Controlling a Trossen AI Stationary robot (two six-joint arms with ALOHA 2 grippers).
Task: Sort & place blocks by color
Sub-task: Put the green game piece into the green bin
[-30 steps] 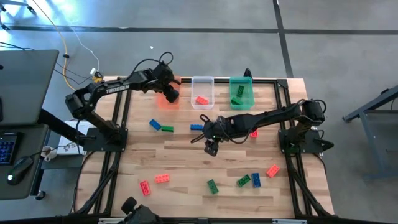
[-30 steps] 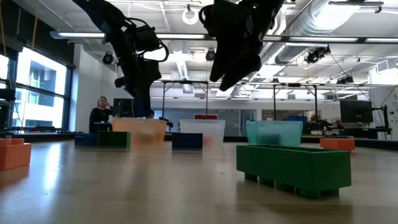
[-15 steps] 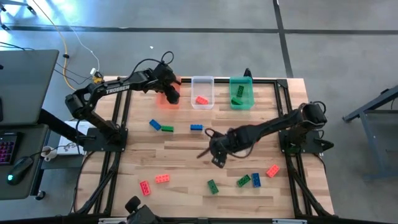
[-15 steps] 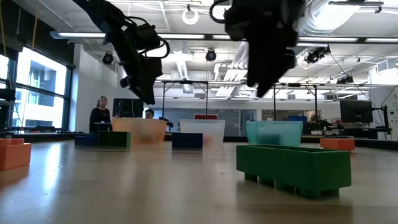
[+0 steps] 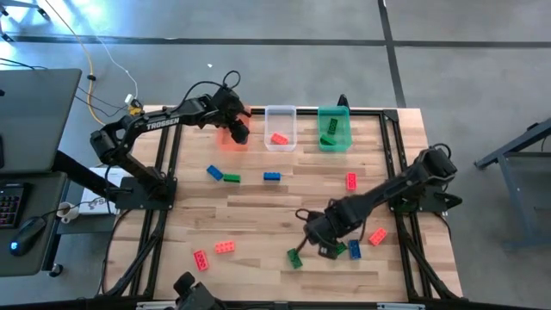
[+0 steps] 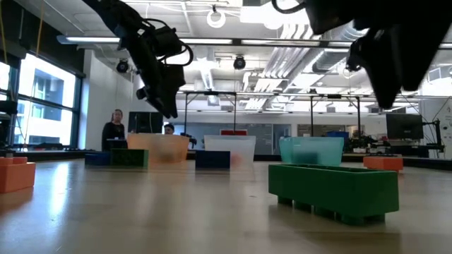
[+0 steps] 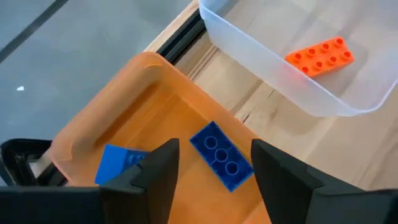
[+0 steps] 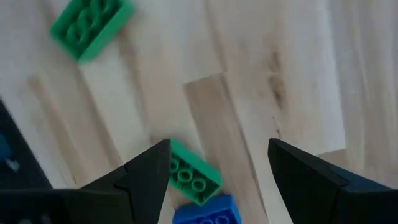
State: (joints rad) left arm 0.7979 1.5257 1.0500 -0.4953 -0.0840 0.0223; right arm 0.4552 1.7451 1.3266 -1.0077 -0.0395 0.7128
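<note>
Right gripper (image 5: 320,245) — now over near-edge green block (image 5: 337,251).

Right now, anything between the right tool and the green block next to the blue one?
Nothing visible. The right tool hangs open over the green block; the block shows between its fingers. The blue block touches the green one.

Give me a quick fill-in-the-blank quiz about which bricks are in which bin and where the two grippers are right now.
1. The left gripper hangs open over the ____ bin, which holds two blue bricks.
2. The clear bin holds one ____ brick.
3. The right gripper is open above a green brick that touches a ____ brick.

Missing words: orange; red; blue
</note>
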